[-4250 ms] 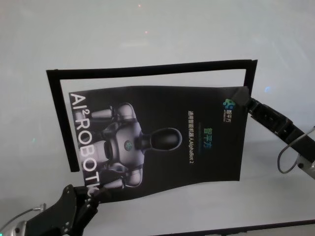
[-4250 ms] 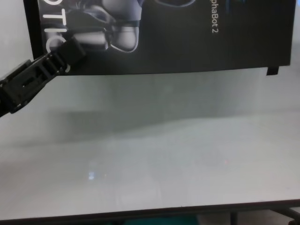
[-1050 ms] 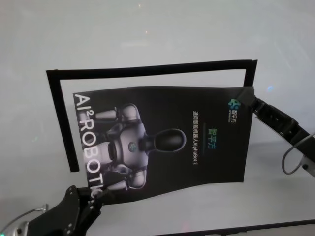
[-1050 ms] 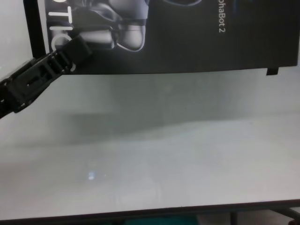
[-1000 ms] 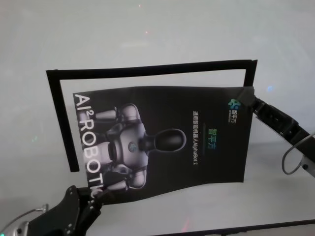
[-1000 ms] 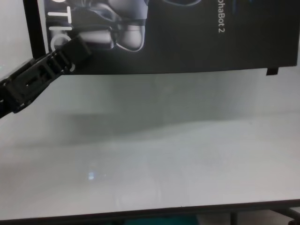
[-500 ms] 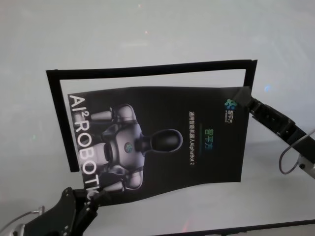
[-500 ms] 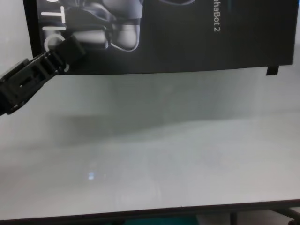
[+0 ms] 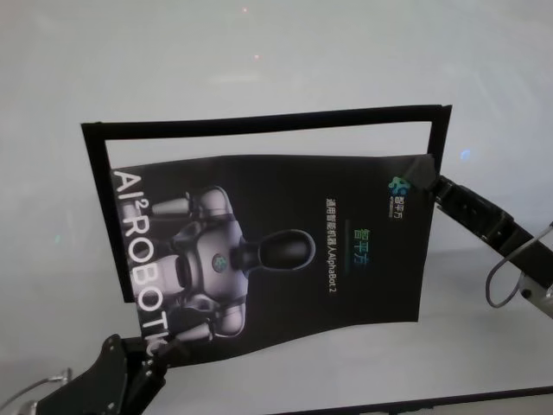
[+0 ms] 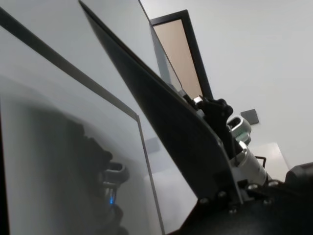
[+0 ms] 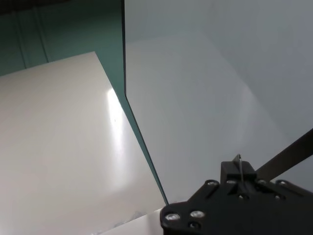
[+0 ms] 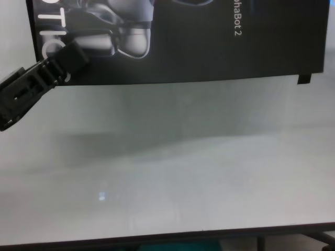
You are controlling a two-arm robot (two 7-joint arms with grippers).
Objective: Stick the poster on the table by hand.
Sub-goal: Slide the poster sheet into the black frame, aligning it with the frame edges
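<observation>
Above the counter [image 9: 259, 69], each gripper is clamped on the poster: left gripper [image 9: 160, 350] near corner, right gripper [image 9: 426, 180] far corner. Lower it taut, square inside the tape frame [image 9: 259, 123].

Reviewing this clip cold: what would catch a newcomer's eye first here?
The big black poster with its grey-white robot print dominates the middle of the white table, inside an outline of black tape. The left gripper pinches its near-left corner and the right gripper its far-right corner.
</observation>
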